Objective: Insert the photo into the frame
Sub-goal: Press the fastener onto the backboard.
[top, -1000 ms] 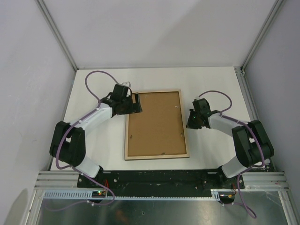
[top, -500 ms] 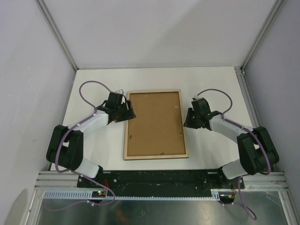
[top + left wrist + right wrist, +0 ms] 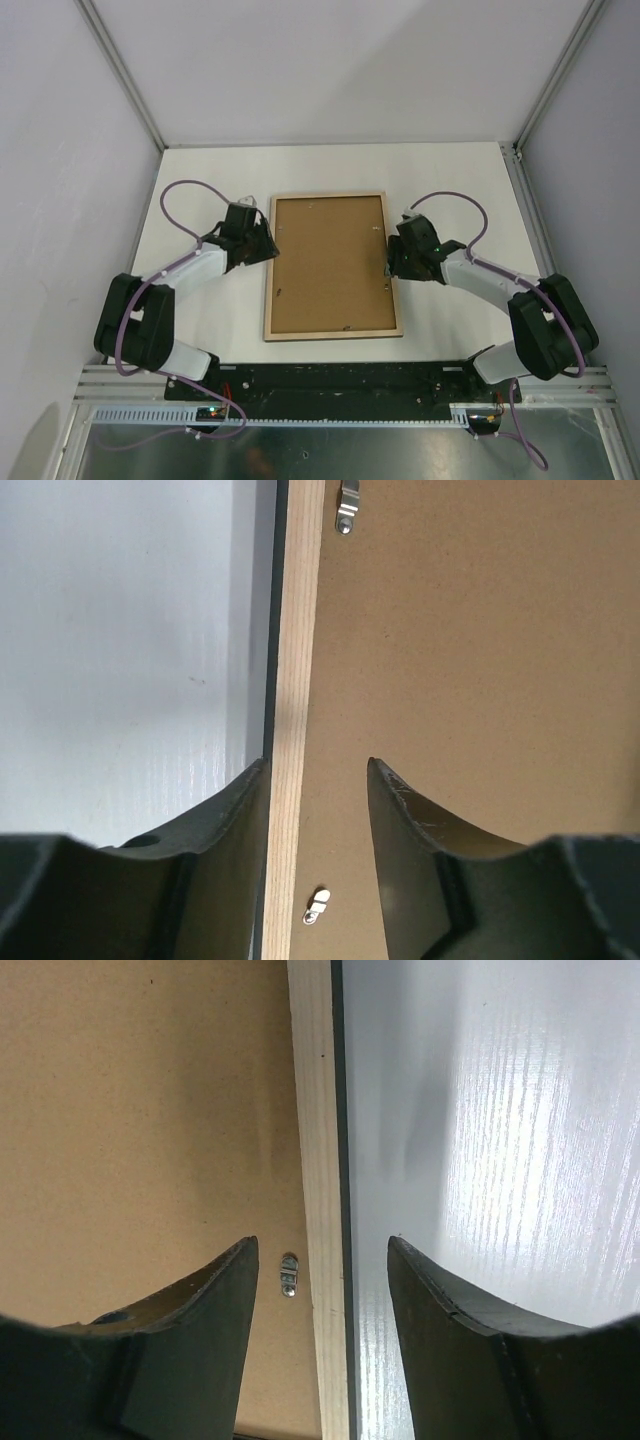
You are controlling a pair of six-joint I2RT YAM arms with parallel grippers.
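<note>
The frame (image 3: 333, 333) lies face down mid-table, its light wood rim around a brown backing board (image 3: 330, 262). The photo is hidden. My left gripper (image 3: 268, 243) stands over the frame's left rail, jaws apart. In the left wrist view the rail (image 3: 300, 630) runs between the fingers of that gripper (image 3: 318, 765), the left finger at the outer edge and the right finger over the board. My right gripper (image 3: 393, 258) straddles the right rail (image 3: 312, 1080), open (image 3: 322, 1245), one finger over the board and one over the table.
Small metal turn clips sit on the backing board near the rails (image 3: 346, 508) (image 3: 315, 907) (image 3: 289, 1274). The white table (image 3: 460, 190) is walled by grey panels on three sides. Purple cables loop above both arms.
My left gripper has slid left and nearer, from over the frame's upper-left corner to its left rail, with its jaws narrowing. My right gripper has moved onto the right rail and opened.
</note>
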